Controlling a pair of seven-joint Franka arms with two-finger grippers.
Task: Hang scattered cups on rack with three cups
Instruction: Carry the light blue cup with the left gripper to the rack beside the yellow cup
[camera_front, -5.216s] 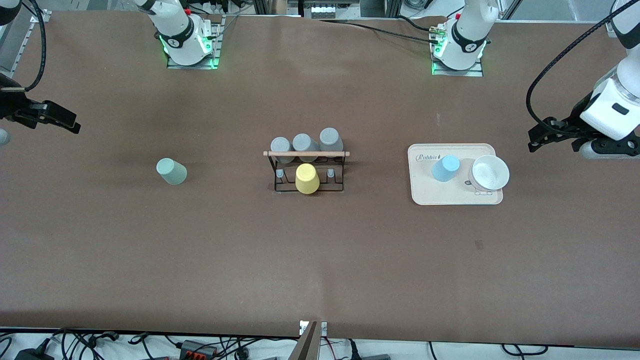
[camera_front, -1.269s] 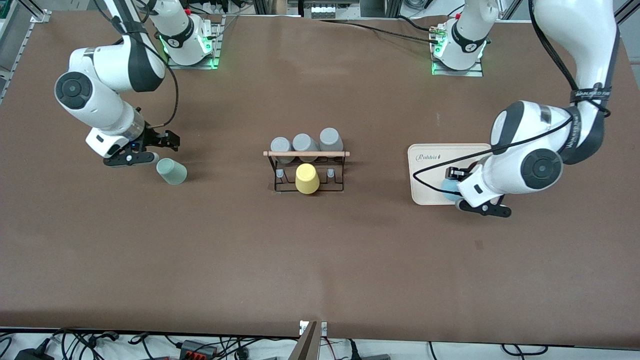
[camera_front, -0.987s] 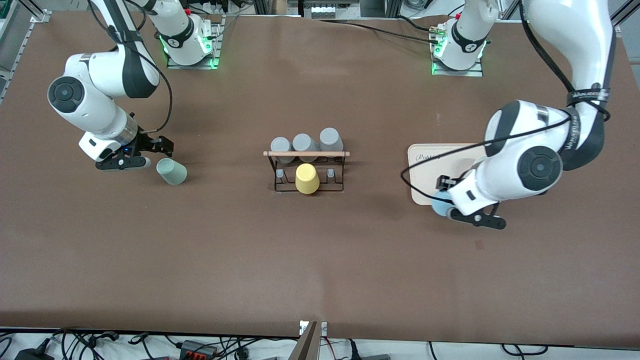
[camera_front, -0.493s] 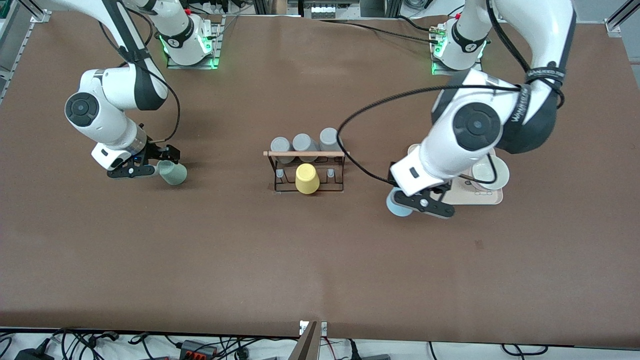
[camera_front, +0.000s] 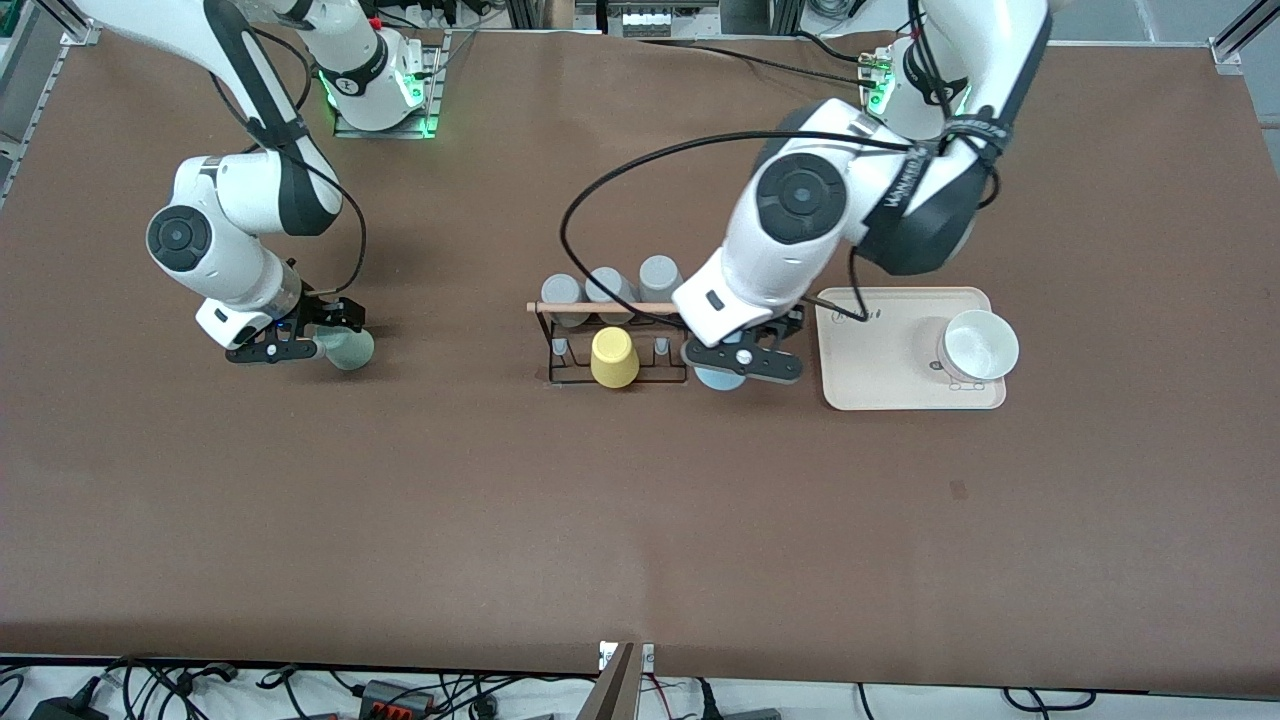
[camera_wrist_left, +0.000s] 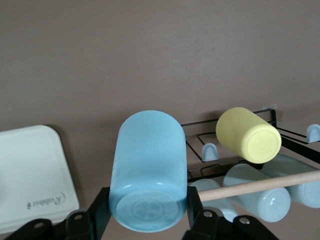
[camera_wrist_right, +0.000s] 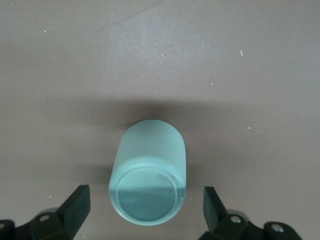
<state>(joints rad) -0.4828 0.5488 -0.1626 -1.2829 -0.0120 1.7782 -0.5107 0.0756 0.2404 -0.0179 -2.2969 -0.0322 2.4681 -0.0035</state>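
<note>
The light blue cup (camera_front: 714, 379) is gripped upside down in my left gripper (camera_front: 736, 362), which hangs beside the rack (camera_front: 617, 308) at its end toward the left arm. In the left wrist view the fingers (camera_wrist_left: 194, 209) press both sides of the blue cup (camera_wrist_left: 148, 170). The rack's wooden rod (camera_wrist_left: 260, 186) is close by. The mint-green cup (camera_front: 353, 350) stands on the table toward the right arm's end. My right gripper (camera_front: 320, 336) is open around it. In the right wrist view the fingers (camera_wrist_right: 76, 204) stand clear of the mint cup (camera_wrist_right: 148, 175) on both sides.
A yellow cup (camera_front: 614, 357) sits on the rack's middle peg nearer the camera, with bare pegs (camera_front: 661, 346) on either side of it. Three grey cups (camera_front: 610, 287) hang on the farther row. A cream tray (camera_front: 900, 388) holds a white bowl (camera_front: 980, 345).
My left gripper has carried the blue cup from beside the tray across to the rack's end. My right gripper has moved in around the mint cup.
</note>
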